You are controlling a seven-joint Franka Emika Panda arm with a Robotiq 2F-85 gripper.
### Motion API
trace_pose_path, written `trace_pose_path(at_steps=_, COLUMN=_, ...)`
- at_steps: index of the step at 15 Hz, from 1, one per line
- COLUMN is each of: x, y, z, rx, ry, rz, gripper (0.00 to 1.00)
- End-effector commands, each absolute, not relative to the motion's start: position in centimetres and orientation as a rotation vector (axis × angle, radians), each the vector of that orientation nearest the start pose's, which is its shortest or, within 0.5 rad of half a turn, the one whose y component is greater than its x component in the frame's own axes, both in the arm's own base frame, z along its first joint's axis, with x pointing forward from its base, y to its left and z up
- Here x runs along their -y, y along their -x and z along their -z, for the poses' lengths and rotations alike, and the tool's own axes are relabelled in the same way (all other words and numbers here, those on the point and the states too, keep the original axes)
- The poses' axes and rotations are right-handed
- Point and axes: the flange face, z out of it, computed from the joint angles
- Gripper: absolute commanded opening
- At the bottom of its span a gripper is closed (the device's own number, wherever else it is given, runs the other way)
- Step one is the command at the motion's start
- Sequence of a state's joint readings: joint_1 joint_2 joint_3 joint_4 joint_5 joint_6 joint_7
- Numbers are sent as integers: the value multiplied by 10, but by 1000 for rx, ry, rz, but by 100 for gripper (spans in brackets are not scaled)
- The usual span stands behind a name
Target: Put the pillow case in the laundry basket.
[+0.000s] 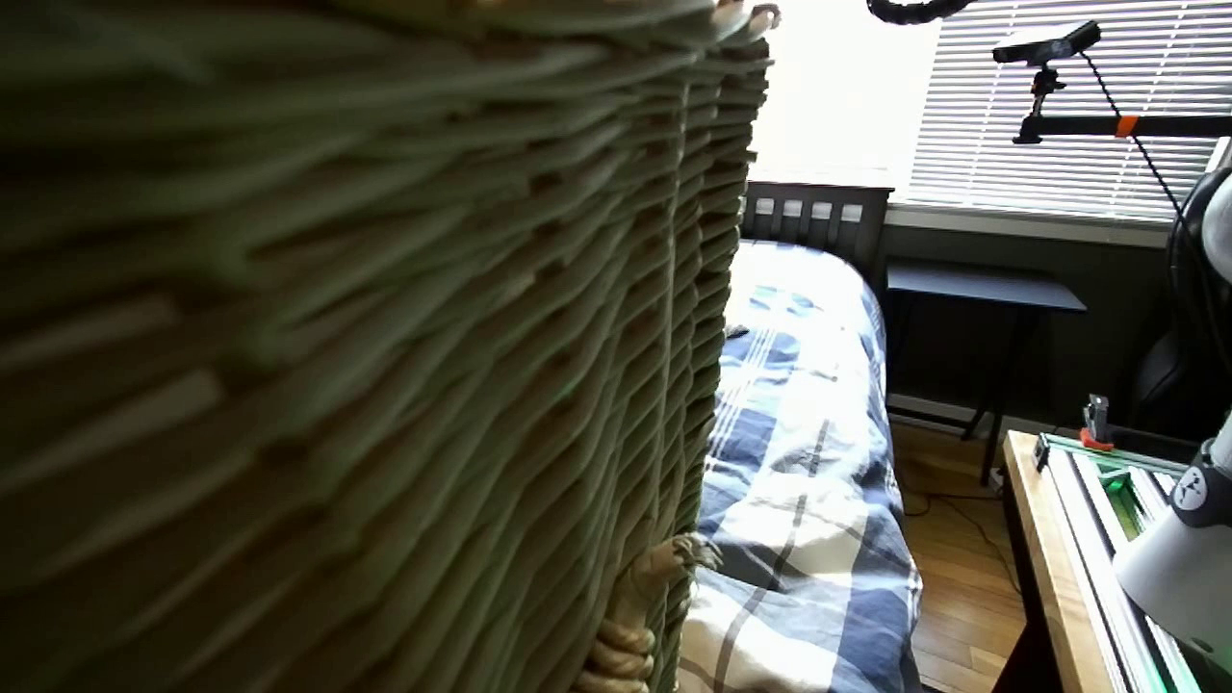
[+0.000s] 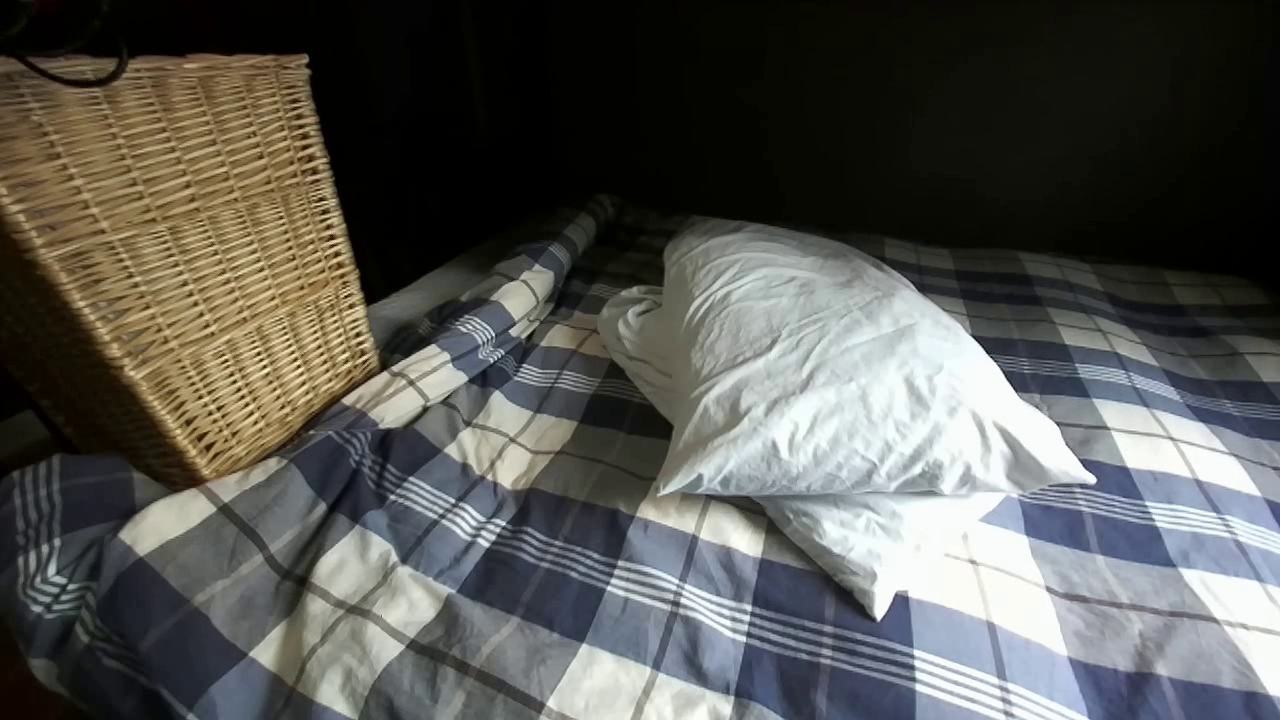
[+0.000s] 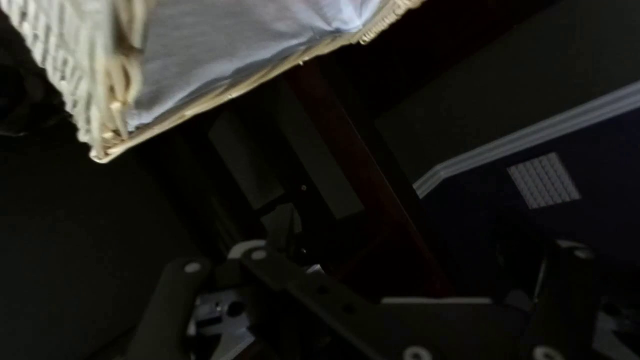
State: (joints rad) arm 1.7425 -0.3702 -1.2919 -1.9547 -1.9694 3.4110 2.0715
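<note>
The wicker laundry basket [image 2: 220, 230] stands tilted on the edge of the bed in an exterior view. Its side [image 1: 433, 337] fills much of the foreground in an exterior view. In the wrist view its rim [image 3: 240, 92] crosses the upper left, with pale cloth [image 3: 225, 50] inside; I cannot tell if this is a liner or a pillow case. A white pillow in its case [image 2: 830, 370] lies on another white pillow [image 2: 850, 540] on the bed. My gripper [image 3: 400, 225] is open and empty, beside the basket's rim. It is out of both exterior views.
A plaid-covered bed [image 2: 480, 590] bears the basket and pillows; it also shows in an exterior view [image 1: 799, 520]. A wooden bench with metal rails [image 1: 1068, 568] and the white arm base [image 1: 1184, 558] stand at right. A mounted camera [image 1: 1044, 43] hangs above.
</note>
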Motion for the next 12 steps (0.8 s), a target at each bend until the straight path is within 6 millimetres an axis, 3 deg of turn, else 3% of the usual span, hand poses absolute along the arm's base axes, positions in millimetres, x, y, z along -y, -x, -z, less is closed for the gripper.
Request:
trace_pose_path(at_steps=1, x=-218, y=-450, z=-551, rx=369, ry=2190, rz=1118, gripper=99)
trace_pose_path(at_steps=6, x=-144, y=-491, z=-571, rx=309, ry=2415, rz=1234, gripper=100)
trace_pose_path(at_steps=8, x=-126, y=-503, z=-577, rx=265, ry=2507, rz=1253, gripper=100)
trace_pose_path(at_steps=11, x=-88, y=-490, z=-600, rx=249, ry=2669, rz=1164, gripper=100)
trace_pose_path(at_steps=12, x=-88, y=-494, z=-603, rx=270, ry=2697, rz=1100, gripper=100)
